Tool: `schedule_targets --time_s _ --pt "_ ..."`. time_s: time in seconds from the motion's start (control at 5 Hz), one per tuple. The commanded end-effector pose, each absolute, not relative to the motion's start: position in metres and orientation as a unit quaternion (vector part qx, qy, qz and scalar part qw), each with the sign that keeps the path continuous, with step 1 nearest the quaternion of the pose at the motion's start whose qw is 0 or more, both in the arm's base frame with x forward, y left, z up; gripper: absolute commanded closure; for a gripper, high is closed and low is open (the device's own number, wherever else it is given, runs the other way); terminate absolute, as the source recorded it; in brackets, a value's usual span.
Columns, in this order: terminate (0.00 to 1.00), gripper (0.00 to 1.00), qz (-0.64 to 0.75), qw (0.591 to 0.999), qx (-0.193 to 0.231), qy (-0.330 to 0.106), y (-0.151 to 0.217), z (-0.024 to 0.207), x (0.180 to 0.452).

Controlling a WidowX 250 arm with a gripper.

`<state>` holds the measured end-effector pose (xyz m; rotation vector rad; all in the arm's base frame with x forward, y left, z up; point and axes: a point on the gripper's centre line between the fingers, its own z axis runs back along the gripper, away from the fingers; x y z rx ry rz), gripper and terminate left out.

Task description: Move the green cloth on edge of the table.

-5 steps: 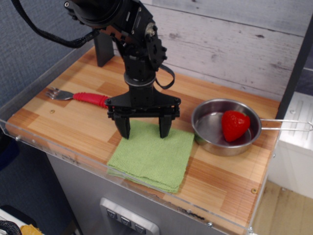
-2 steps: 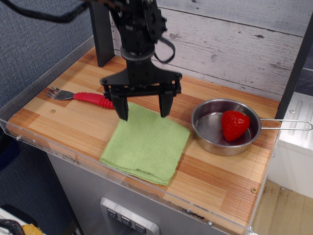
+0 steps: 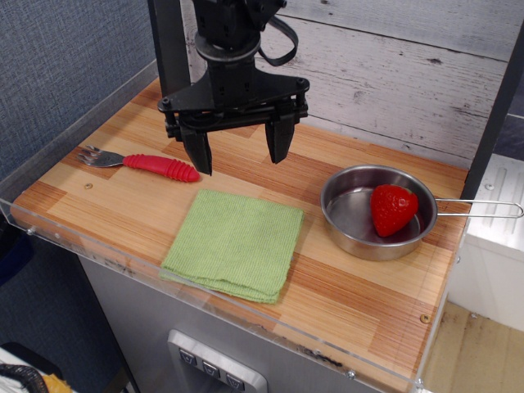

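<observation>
The light green folded cloth (image 3: 233,244) lies flat on the wooden table (image 3: 106,192), its front side close to the clear acrylic rim at the table's front edge. My black gripper (image 3: 238,152) hangs open and empty above the table, behind and above the cloth's far side, not touching it.
A fork with a red handle (image 3: 147,164) lies left of the gripper. A steel pan (image 3: 364,221) holding a red strawberry (image 3: 393,209) sits to the right of the cloth, its wire handle pointing right. A black post (image 3: 169,45) stands at the back left.
My gripper has risen and drawn back off the cloth. The cloth has shifted a little to the left and away from the front edge and now lies free.
</observation>
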<state>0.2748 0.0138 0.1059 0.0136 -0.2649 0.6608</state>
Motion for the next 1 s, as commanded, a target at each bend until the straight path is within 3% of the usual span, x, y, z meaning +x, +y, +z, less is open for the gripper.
schedule_targets --time_s 0.0,0.6,0.8 --pt "0.00 0.00 0.326 0.929 0.005 -0.173 0.0087 0.1378 0.2797" --pt "0.00 0.00 0.326 0.929 0.005 -0.173 0.0087 0.1378 0.2797" --pt "1.00 0.00 0.326 0.929 0.005 -0.173 0.0087 0.1378 0.2797"
